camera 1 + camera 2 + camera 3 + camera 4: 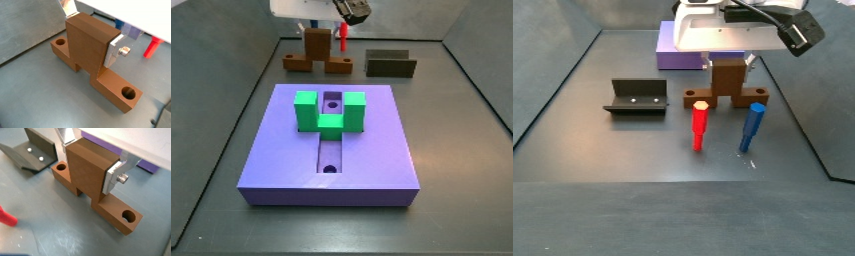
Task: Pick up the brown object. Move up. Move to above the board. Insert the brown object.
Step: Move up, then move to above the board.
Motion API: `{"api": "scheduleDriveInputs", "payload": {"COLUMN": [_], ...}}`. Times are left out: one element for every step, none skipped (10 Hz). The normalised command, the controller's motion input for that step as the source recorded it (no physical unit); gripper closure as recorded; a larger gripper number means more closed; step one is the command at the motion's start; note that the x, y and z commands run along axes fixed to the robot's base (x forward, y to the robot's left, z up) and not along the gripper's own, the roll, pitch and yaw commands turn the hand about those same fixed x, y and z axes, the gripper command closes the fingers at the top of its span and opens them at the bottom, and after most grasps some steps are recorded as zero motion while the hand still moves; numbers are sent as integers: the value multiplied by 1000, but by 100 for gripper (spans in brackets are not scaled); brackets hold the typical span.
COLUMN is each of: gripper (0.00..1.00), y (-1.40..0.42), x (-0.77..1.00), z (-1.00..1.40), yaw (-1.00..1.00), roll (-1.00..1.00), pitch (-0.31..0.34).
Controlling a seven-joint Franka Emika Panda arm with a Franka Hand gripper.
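Observation:
The brown object (pixel 87 50) is an orange-brown T-shaped block with round holes in its bar ends. It hangs just above the grey floor with its stem up, and it shows in both side views (pixel 315 55) (pixel 724 92). My gripper (pixel 90 30) is down over the stem, with a silver finger plate pressed on each side of it, as the wrist view (pixel 90 158) also shows. The board (pixel 378 140) is a purple slab with a grooved middle, bearing a green U-shaped block (pixel 330 112), and it lies apart from the brown object.
The dark fixture (pixel 636 97) stands on the floor beside the brown object, and also shows in a wrist view (pixel 33 153) and a side view (pixel 390 64). A red peg (pixel 700 125) and a blue peg (pixel 752 127) stand close by the block. Grey walls ring the floor.

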Motion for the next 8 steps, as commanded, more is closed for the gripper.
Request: {"api": "scheduleDriveInputs", "payload": {"gripper": [100,100,100,100,100,100,100,100], "y": [65,59,22,0,-5,-2,-3,-1], "x": [-30,-88,-29,0,-20,-51,3,40], "z": [833,606,223,1400,1400,1400,1400,1400], "yaw": [-42,-49,-20,0,3,4,3,3], "roll": [9,22,39,0,-4,18,17,8], "pitch": [7,26,-5,0,28,22,18,50]}}
